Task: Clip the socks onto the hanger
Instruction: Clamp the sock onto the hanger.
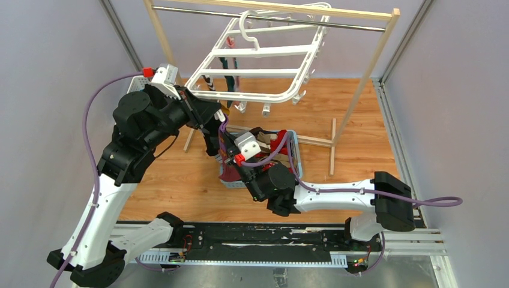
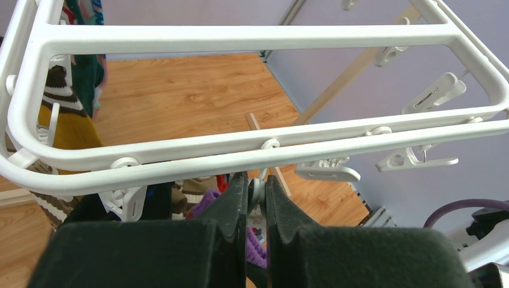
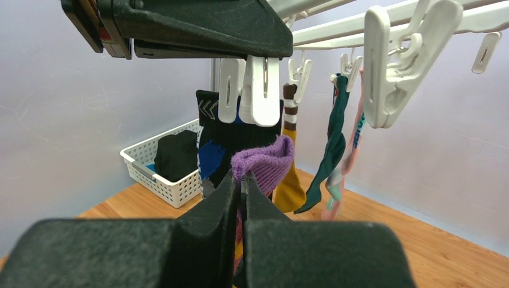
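- Currently, the left gripper (image 2: 257, 195) is pinched narrow on a small white plastic clip (image 3: 249, 90) at the near edge of the large white plastic drying hanger (image 2: 240, 39).
- The right gripper (image 3: 242, 183) clamps the cuff of the ribbed purple sock (image 3: 267, 159) just below that clip.
- Raise the cuff fully between the clip's jaws before releasing the squeeze.

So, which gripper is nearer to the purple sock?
Right. The right gripper is shut on the purple sock, holding it up. The left gripper is above it, pinching a white clip on the hanger, just over the sock's cuff.
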{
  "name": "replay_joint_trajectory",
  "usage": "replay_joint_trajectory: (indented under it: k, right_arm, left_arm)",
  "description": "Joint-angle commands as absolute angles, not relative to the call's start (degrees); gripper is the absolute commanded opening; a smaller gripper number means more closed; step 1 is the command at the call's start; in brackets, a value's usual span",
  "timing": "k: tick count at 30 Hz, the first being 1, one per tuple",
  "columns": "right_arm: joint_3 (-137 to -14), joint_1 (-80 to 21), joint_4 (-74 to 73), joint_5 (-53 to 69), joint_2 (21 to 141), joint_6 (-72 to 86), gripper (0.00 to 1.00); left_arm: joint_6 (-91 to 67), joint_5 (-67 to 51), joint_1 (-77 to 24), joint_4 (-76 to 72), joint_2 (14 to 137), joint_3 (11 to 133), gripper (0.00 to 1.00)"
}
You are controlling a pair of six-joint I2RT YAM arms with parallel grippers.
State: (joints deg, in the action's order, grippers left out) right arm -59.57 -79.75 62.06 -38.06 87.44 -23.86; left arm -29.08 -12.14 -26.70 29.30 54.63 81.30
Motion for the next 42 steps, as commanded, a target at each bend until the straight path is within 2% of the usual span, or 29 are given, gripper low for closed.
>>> replay_joint_trajectory:
  k: [1, 34, 42]
  right_arm:
    - [-61.1, -80.5, 64.0, -38.0, 86.8, -25.2, 0.00]
    - [-66.2, -79.4, 58.8, -33.7, 86.0, -30.3, 0.00]
    - [-65.2, -78.4, 58.5, -34.6, 82.5, -32.1, 0.00]
  left_arm:
    - [-28.3, -11.2, -26.4, 31.0, 53.6, 80.2, 0.00]
    - [-27.7, -11.3, -26.4, 31.1, 54.6, 80.2, 0.00]
    - [-27.1, -10.4, -26.4, 31.3, 54.7, 80.3, 0.02]
